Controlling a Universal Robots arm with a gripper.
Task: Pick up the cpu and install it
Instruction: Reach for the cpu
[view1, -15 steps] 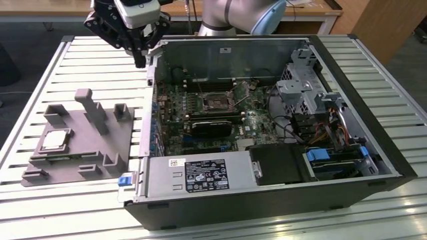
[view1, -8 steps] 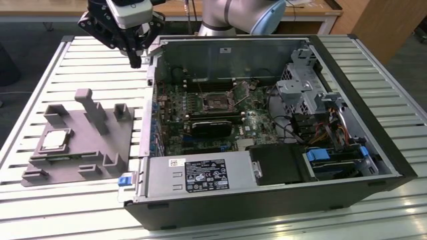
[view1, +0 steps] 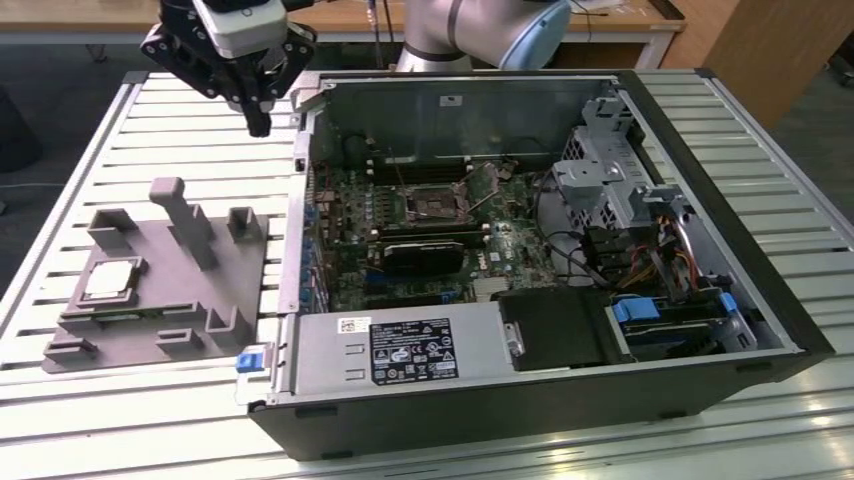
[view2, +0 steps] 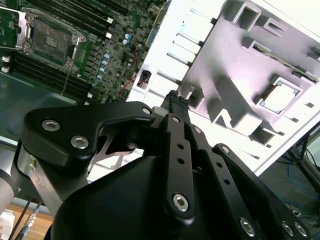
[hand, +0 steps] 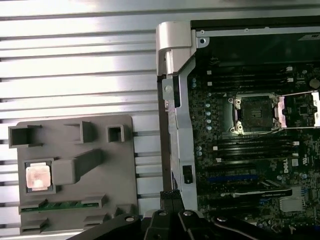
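One gripper, exterior view: the black two-finger gripper hangs over the slatted metal table, just off the far corner of the case on the exterior view's left.
Jaws, exterior view: pressed together, pointing down, pinching nothing.
Task part, exterior view: the cpu, a small flat square chip with a silver top and pale rim, lies flat in a recess of the grey plastic fixture plate with upright pegs. It is well apart from the gripper, nearer than it.
Case, exterior view: the open black-and-silver computer case lies on its side just beside the fixture plate, on the exterior view's right.
Socket, exterior view: the dark square socket with a metal frame sits on the green motherboard inside the case.
Gripper, second wrist view: the gripper has its jaws together, over the table between case and fixture plate.
Task part, second wrist view: the cpu rests in its recess; the socket lies well apart.
Gripper, first wrist view: the gripper has its tips touching.
Task part, first wrist view: the cpu is seated in the fixture plate.
Socket, first wrist view: the socket has its metal frame folded open beside it.
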